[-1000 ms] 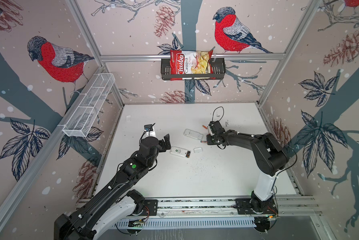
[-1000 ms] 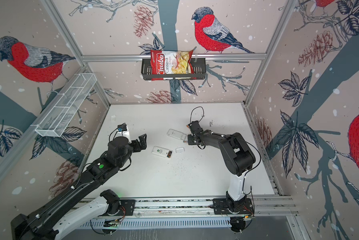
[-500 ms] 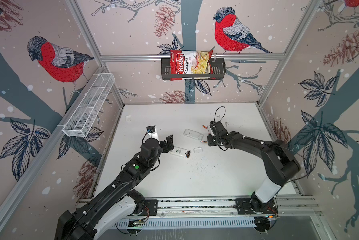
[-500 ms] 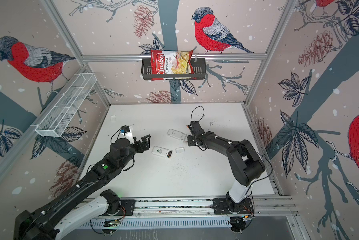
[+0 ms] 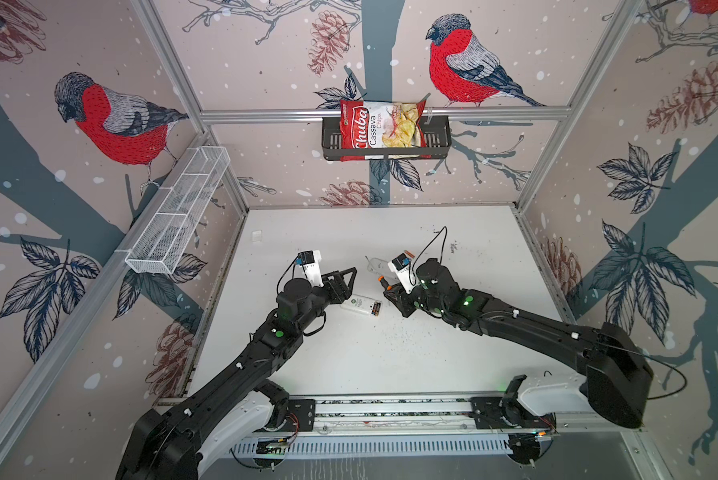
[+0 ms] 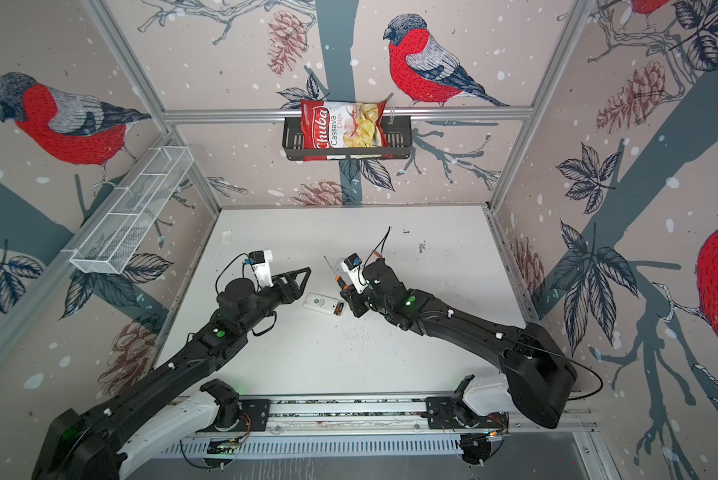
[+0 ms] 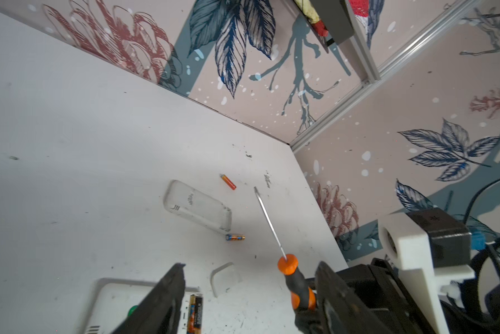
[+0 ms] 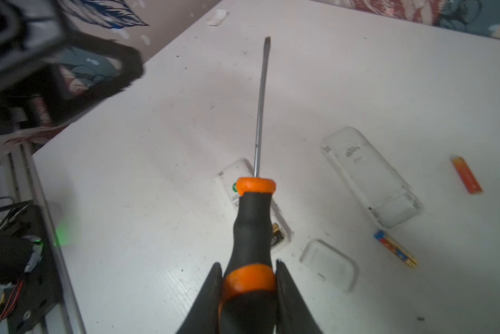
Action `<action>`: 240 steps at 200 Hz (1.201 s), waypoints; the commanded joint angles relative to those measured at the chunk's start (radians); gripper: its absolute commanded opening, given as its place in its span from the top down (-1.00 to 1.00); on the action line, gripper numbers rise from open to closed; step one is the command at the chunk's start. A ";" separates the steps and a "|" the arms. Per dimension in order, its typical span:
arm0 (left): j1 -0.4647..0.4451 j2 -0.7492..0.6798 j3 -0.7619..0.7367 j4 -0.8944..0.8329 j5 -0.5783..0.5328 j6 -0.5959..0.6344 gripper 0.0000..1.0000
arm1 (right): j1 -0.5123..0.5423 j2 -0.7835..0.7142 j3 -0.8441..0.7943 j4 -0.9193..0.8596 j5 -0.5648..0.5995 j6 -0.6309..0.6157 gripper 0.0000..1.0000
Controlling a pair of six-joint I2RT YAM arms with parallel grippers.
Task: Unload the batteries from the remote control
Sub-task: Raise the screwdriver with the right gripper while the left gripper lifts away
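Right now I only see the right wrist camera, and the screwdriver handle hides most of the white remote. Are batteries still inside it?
Observer: Yes. The left wrist view shows the white remote with its bay open and a dark battery seated inside.
Operator: Is the other arm holding anything?
Observer: No. The left tool is close to that remote, jaws apart, with nothing gripped between them.
Operator: Anything up on the walls?
Observer: In both top views a chips bag sits in a black basket on the back wall.
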 commanded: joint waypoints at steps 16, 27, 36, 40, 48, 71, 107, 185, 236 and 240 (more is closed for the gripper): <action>0.028 0.055 -0.025 0.222 0.154 -0.109 -0.25 | 0.052 -0.010 0.030 0.045 -0.013 -0.028 0.78; 0.042 0.084 -0.029 0.266 0.190 -0.134 -0.15 | 0.063 -0.010 0.037 0.048 -0.002 -0.031 0.78; 0.052 0.100 -0.033 0.293 0.208 -0.150 -0.09 | 0.065 -0.007 0.042 0.048 -0.003 -0.033 0.78; 0.057 0.105 -0.034 0.301 0.213 -0.156 -0.07 | 0.067 -0.005 0.044 0.047 -0.006 -0.035 0.78; 0.064 0.110 -0.035 0.312 0.216 -0.160 -0.04 | 0.071 -0.001 0.049 0.047 -0.009 -0.041 0.78; 0.075 0.135 -0.025 0.335 0.233 -0.169 0.06 | 0.089 0.003 0.053 0.051 -0.013 -0.053 0.78; 0.090 0.201 -0.017 0.403 0.273 -0.200 0.22 | 0.102 0.003 0.051 0.059 -0.015 -0.058 0.78; 0.099 0.298 -0.014 0.539 0.345 -0.256 1.00 | 0.107 -0.013 0.040 0.061 0.039 -0.042 0.67; 0.100 0.315 -0.019 0.584 0.344 -0.294 1.00 | 0.094 -0.031 0.004 0.128 0.058 -0.013 0.27; 0.100 0.317 -0.018 0.587 0.344 -0.298 1.00 | 0.091 -0.033 0.000 0.132 0.054 -0.011 0.22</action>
